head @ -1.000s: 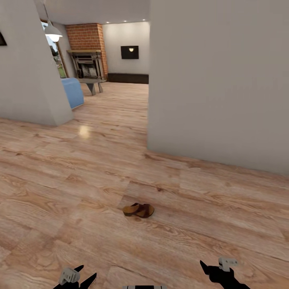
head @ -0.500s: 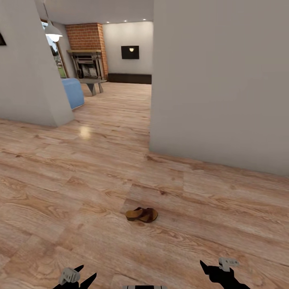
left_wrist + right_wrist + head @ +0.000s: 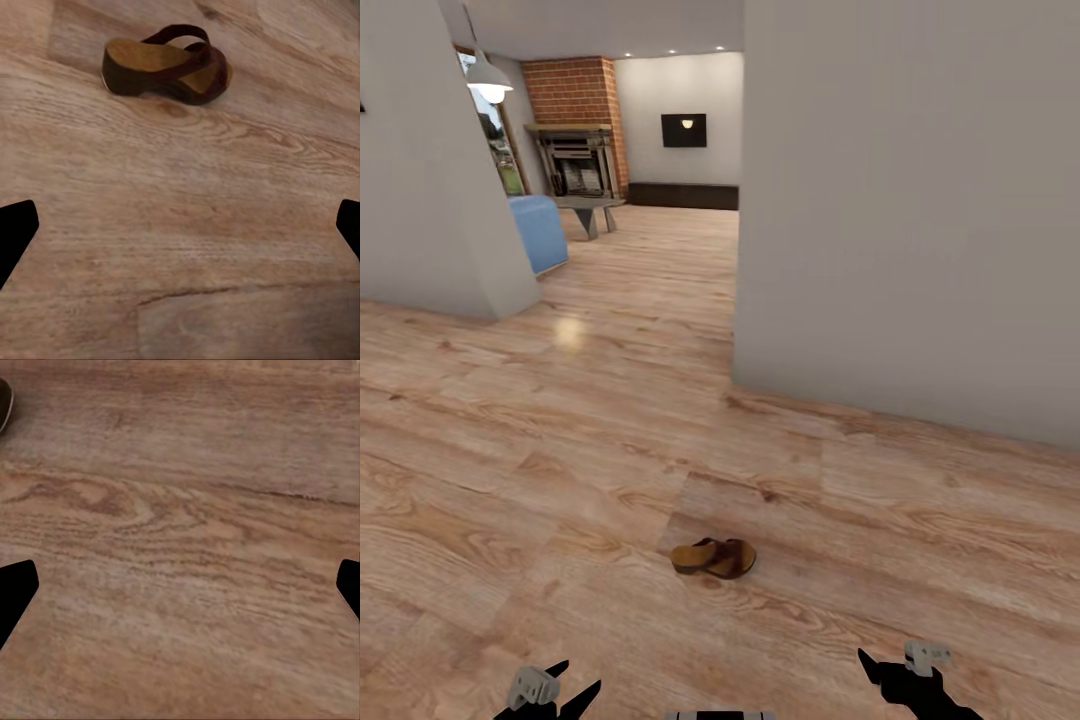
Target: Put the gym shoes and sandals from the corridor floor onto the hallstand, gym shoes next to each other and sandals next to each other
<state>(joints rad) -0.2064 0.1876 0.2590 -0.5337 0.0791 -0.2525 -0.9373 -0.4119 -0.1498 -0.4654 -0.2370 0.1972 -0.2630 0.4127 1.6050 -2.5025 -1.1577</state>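
Black hands [image 3: 565, 695] [image 3: 895, 675] low, spread-fingered.

A single dark brown sandal [image 3: 166, 64] with a tan footbed lies on its sole on the wood-plank floor [image 3: 187, 225], strap arching over the front. The left gripper [image 3: 180, 229] hangs above bare boards, its two black fingertips [image 3: 15, 232] spread wide at the frame's edges, seemingly well short of the sandal.

The corridor floor [image 3: 560, 470] is grained, knotted wood plank with a soft sheen; the sandal [image 3: 713, 557] looks like dark leather — tan matt footbed (smooth) — and the walls [image 3: 910, 200] are matt plaster.
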